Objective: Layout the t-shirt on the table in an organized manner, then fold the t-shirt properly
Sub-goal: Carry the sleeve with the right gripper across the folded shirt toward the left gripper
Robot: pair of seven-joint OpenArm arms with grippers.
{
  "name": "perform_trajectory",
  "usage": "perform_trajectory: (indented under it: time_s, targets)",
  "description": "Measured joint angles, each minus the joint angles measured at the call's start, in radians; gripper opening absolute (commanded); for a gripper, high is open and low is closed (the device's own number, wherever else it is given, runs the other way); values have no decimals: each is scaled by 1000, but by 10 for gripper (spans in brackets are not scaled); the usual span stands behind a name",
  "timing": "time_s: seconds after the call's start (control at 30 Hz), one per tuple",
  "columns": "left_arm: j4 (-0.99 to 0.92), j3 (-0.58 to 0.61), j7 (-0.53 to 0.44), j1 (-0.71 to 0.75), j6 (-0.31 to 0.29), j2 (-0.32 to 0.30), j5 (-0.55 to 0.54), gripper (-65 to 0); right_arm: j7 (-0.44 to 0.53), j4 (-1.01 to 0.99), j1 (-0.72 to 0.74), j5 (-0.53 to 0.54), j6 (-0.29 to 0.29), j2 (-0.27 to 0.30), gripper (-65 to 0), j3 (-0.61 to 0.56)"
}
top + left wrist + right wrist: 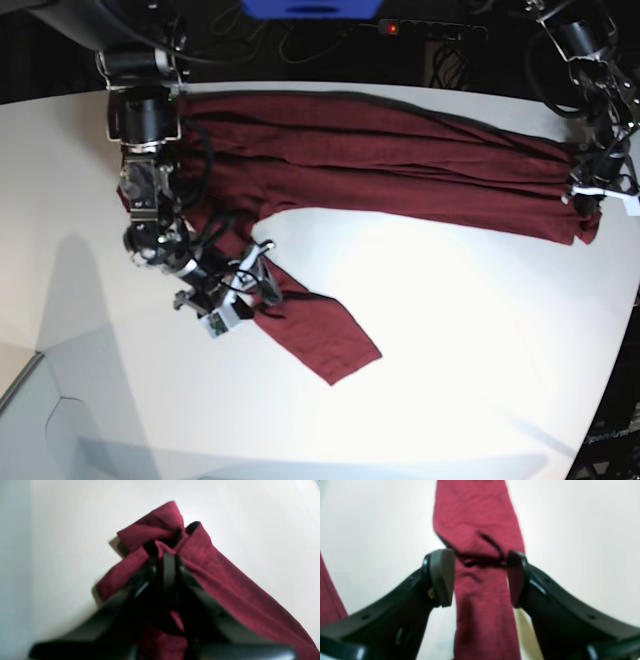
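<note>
The dark maroon t-shirt (380, 150) lies stretched in a wrinkled band along the back of the white table (450, 330). One sleeve (320, 335) trails toward the front. At the shirt's right end, my left gripper (585, 205) is shut on a bunched edge; up close, the black fingers (167, 557) pinch folded cloth (225, 580). My right gripper (255, 275) stands open over the sleeve. In its wrist view, a strip of fabric (475, 517) runs between the two spread pads (442, 577), midway at the right gripper (480, 577).
The table's curved edge (625, 330) falls away at the right, with another edge at the lower left (40, 400). Behind the table are dark cables, a power strip with a red light (392, 27) and a blue object (310, 8). Bare white tabletop fills the front half.
</note>
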Motion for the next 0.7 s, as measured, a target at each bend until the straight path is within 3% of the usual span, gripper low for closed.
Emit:
perform_trajectory:
  time_s: [0.3,0.6,0.7]
  targets:
    - [1,0,-2,0,0,5,0,-646,4,-185,75,-4,0,0,-314,-5]
    - [1,-1,-8,0,0,9,0,-646,135,-317,97,11,0,16,-321,-6]
    - [1,-1,-8,0,0,9,0,-646,135,-317,97,11,0,16,-381,-7]
